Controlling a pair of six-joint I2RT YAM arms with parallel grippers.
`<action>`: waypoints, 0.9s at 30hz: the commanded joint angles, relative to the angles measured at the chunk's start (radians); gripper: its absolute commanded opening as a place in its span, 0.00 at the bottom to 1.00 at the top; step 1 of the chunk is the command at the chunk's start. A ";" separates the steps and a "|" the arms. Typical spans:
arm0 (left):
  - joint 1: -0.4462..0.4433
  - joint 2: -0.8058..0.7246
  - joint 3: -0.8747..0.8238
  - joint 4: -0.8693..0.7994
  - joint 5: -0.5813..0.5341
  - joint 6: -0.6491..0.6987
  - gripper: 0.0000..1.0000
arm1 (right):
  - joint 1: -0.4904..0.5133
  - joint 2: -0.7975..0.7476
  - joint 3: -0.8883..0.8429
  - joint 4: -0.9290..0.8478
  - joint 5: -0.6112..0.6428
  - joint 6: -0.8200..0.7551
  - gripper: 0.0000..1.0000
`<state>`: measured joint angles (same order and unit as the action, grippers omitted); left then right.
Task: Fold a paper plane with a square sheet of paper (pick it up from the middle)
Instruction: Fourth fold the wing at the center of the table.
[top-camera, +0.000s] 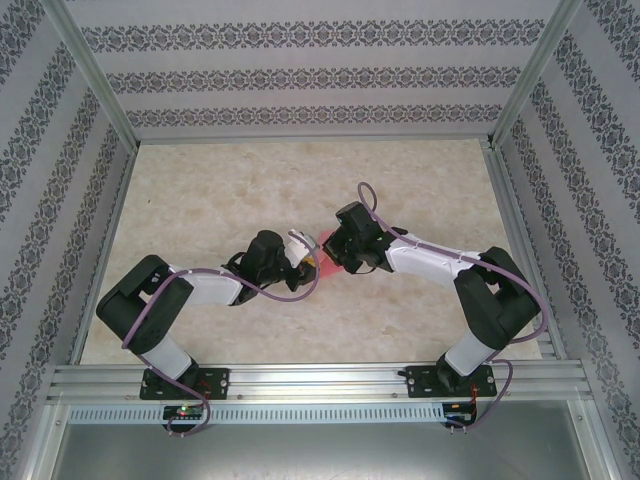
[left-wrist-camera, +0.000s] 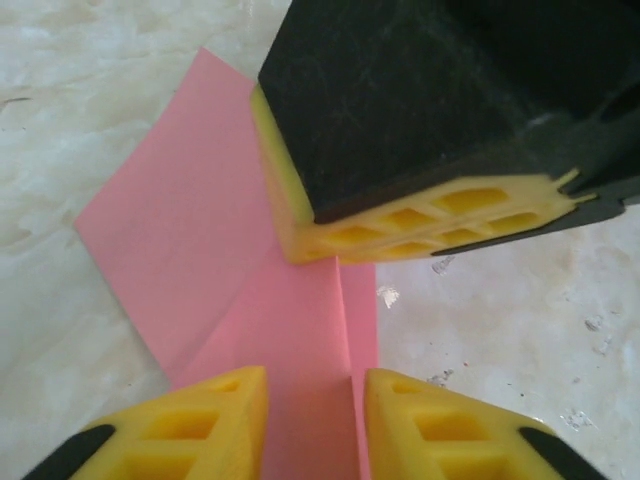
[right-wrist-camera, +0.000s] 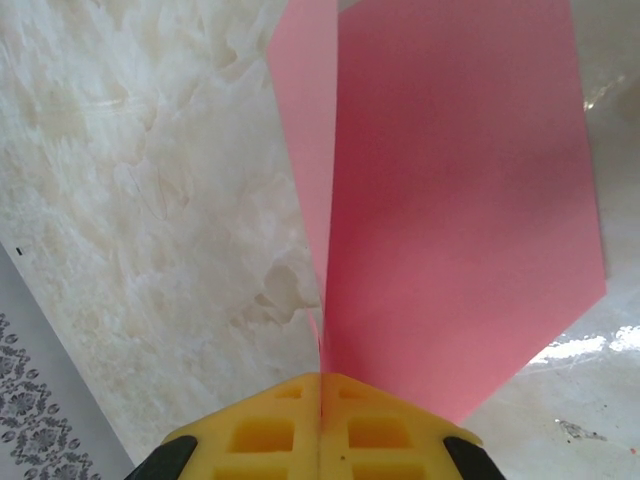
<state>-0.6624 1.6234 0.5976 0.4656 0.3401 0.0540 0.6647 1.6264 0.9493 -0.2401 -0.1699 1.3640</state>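
Between the clenched right fingers (right-wrist-camera: 270, 435) the creased paper (right-wrist-camera: 460, 220) is pinched; the left fingers (left-wrist-camera: 215, 420) are held apart astride it. Most folds are judged not yet made.

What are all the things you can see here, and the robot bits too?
folded paper: one, salmon pink, on the table in the middle, between the grippers
table: one, creamy marbled, under everything
walls: three, white with grey patterned stripes, around the table
metal frame: one, silver, along the near edge and up the corners
left arm: one, black and white, reaching to the middle
right arm: one, black and white, reaching to the middle
left gripper: one, yellow fingers, open over the paper
right gripper: one, yellow fingers, shut on the folded paper
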 joint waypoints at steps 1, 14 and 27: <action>-0.011 0.007 0.001 0.054 -0.024 0.032 0.27 | -0.014 -0.002 0.028 -0.023 -0.022 0.007 0.07; -0.011 0.022 -0.007 0.052 -0.035 0.058 0.27 | -0.023 0.004 0.017 0.017 -0.079 0.027 0.05; -0.011 0.036 0.001 0.048 -0.019 0.034 0.13 | -0.065 -0.031 -0.004 0.036 -0.113 -0.073 0.40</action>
<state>-0.6628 1.6482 0.5972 0.4759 0.3012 0.1001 0.6220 1.6257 0.9489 -0.2241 -0.2718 1.3617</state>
